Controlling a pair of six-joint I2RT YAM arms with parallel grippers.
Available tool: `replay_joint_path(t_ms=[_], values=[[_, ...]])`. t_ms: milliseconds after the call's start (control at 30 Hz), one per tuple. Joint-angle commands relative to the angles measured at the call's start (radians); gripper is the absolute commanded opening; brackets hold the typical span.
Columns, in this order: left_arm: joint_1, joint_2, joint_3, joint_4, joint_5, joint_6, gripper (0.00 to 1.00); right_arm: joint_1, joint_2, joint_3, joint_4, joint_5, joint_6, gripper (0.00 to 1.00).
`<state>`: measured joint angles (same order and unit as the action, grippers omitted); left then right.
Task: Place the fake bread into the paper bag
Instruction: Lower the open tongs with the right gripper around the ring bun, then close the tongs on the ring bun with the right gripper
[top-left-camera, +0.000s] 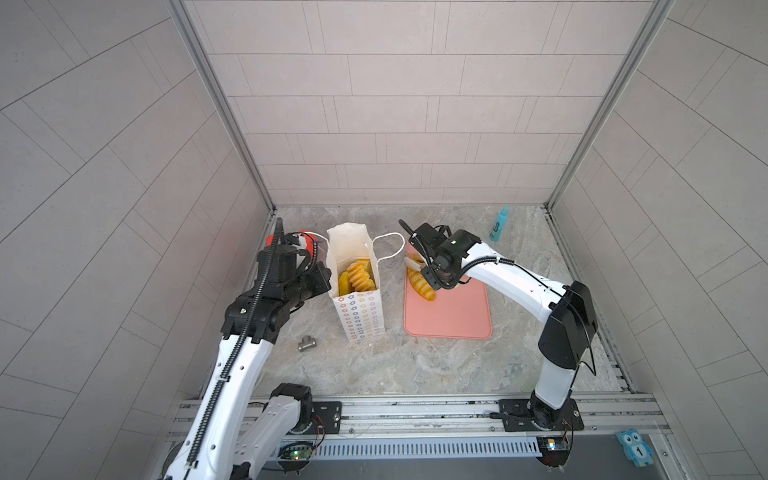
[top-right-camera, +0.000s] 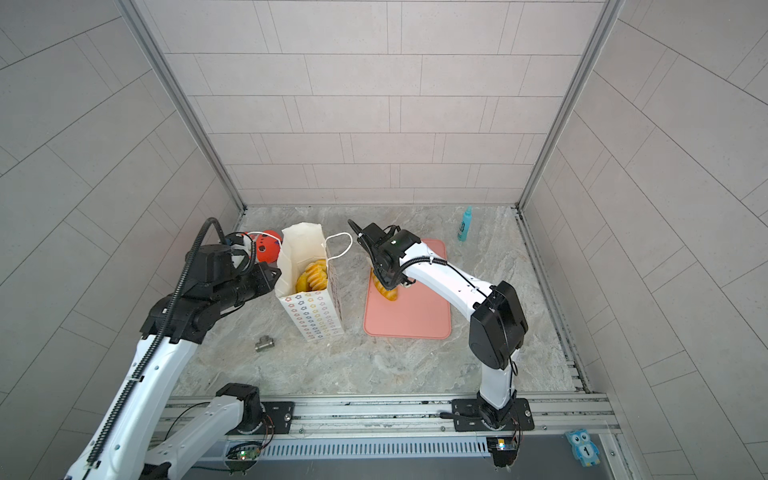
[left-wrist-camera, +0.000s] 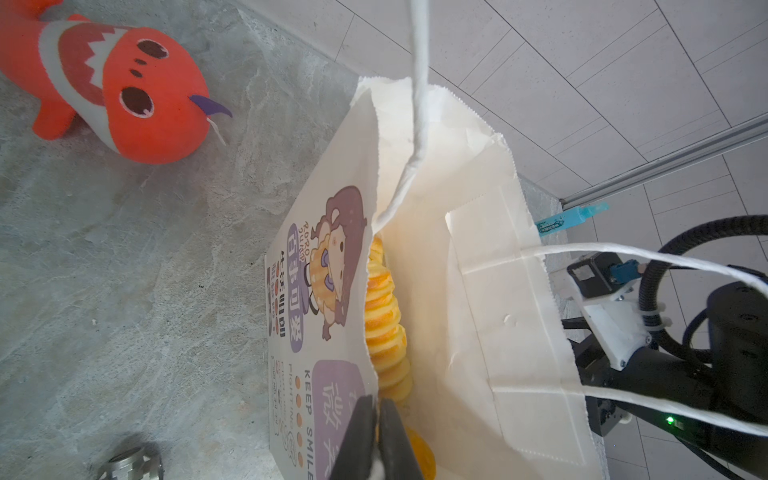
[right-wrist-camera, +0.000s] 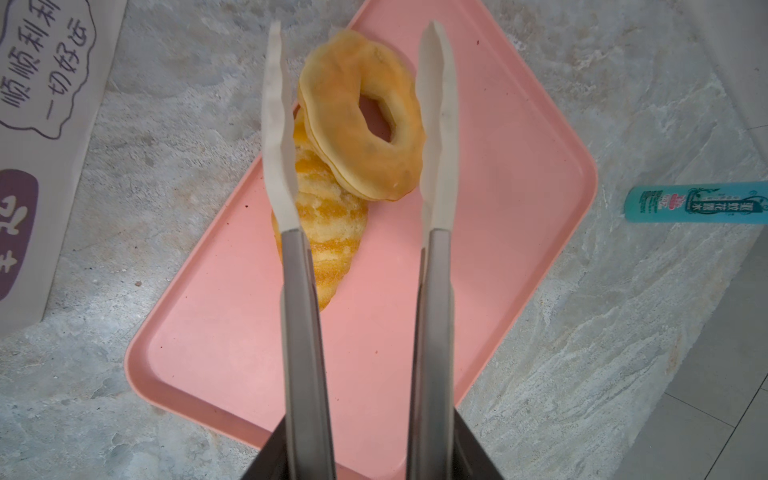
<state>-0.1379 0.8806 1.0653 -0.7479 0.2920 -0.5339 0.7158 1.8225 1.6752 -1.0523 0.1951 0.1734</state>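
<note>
The white paper bag (top-left-camera: 357, 311) (top-right-camera: 311, 311) stands upright, its cartoon-girl face toward my left gripper (left-wrist-camera: 377, 401), which is shut on the bag's rim. Inside the bag lie yellow ridged rolls of fake bread (top-left-camera: 357, 276) (left-wrist-camera: 384, 324). My right gripper (right-wrist-camera: 370, 424) is shut on steel tongs (right-wrist-camera: 299, 291) with white tips. A pale ring donut (right-wrist-camera: 357, 116) sits tilted between those tips, touching both. Under it a ridged golden roll (right-wrist-camera: 328, 232) (top-left-camera: 422, 286) lies on the pink tray (right-wrist-camera: 374, 332) (top-left-camera: 453, 316).
A red plush fish (top-left-camera: 309, 241) (left-wrist-camera: 124, 91) lies behind the left arm near the bag. A teal bottle (top-left-camera: 498, 224) (right-wrist-camera: 698, 203) lies at the back right. A small metal fitting (top-left-camera: 306, 343) sits to the left of the bag. The bag's cord handles (top-left-camera: 390, 245) stick out.
</note>
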Motion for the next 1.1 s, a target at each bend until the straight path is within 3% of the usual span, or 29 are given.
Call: replay_joint_path(t_ms=[0, 733, 1067], values=[[0.000, -0.007, -0.014, 0.012, -0.002, 0.009, 0.09, 0.007, 0.003, 0.027, -0.018, 0.036, 0.006, 0.46], [0.001, -0.018, -0.019, 0.003, -0.004, 0.008, 0.09, 0.017, 0.107, 0.043, 0.012, 0.044, -0.006, 0.47], [0.001, -0.018, -0.019, 0.000, -0.007, 0.010, 0.09, 0.017, 0.105, 0.044, 0.020, 0.061, -0.002, 0.37]])
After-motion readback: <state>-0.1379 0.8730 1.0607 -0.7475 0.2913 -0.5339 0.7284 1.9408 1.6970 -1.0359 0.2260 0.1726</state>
